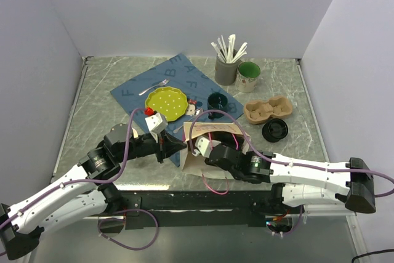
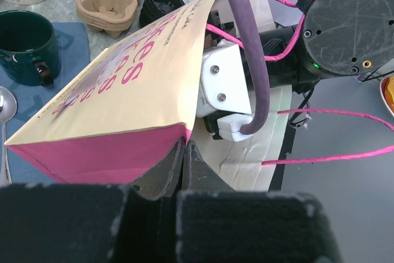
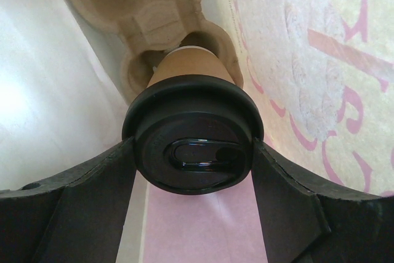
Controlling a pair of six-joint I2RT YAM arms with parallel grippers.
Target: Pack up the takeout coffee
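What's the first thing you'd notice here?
A paper bag with big pink letters stands upright near the front edge of the table, the left gripper pinching its edge. Inside it, the right gripper clasps the takeout coffee, seated in a cardboard cup carrier.

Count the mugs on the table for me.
2. A dark green mug sits at the blue mat's edge beside the yellow plate; a white mug with a green inside stands by the grey utensil holder. The paper bag could hide more.
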